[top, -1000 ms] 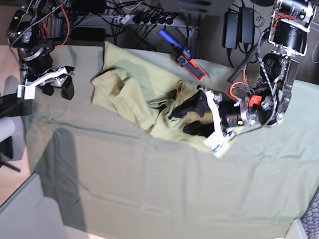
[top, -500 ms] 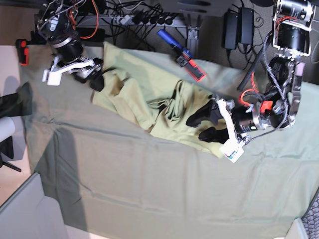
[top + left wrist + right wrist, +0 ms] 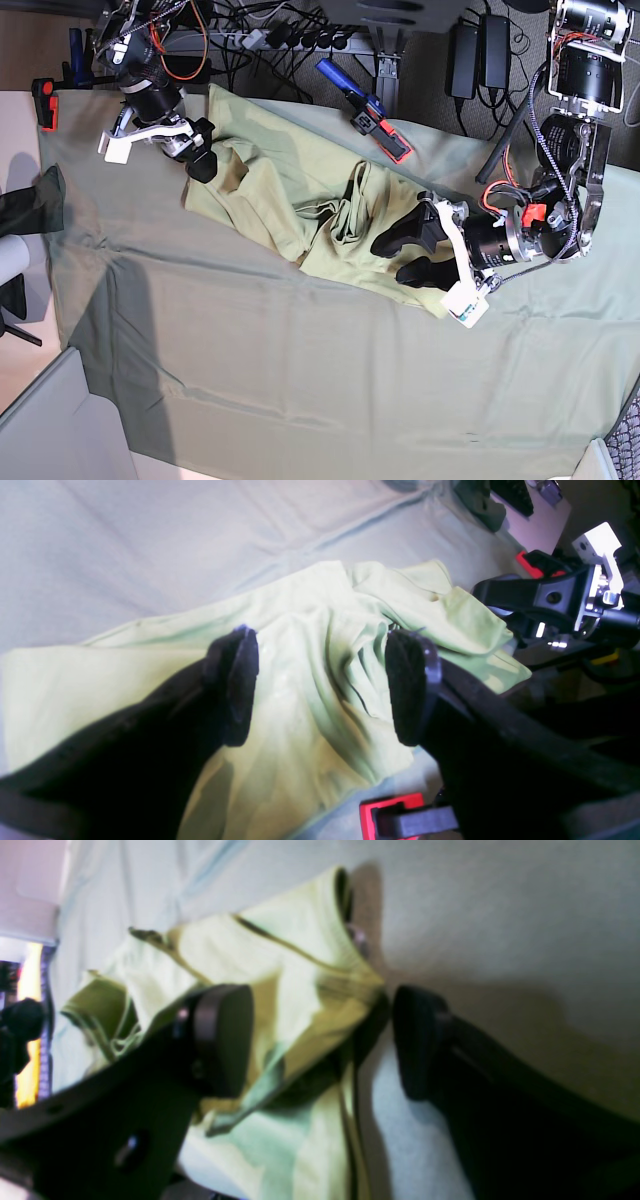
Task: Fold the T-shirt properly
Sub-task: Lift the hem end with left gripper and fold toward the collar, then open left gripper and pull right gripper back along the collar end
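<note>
The pale yellow-green T-shirt lies crumpled on the grey-green table cloth, running from upper left to centre right. My left gripper is open and hovers over the shirt's right end. In the left wrist view the left gripper has its black pads wide apart above bunched shirt fabric. My right gripper is open at the shirt's upper left corner. In the right wrist view the right gripper straddles a folded shirt edge, with one pad over the bare cloth.
A blue and red tool lies at the cloth's back edge. Cables, a power strip and power bricks are behind the table. A red clamp and a dark object sit at the left edge.
My right gripper has moved from the left edge of the table rightward to the shirt's upper left corner. My left gripper has drawn back to the right along the shirt and stays open.
</note>
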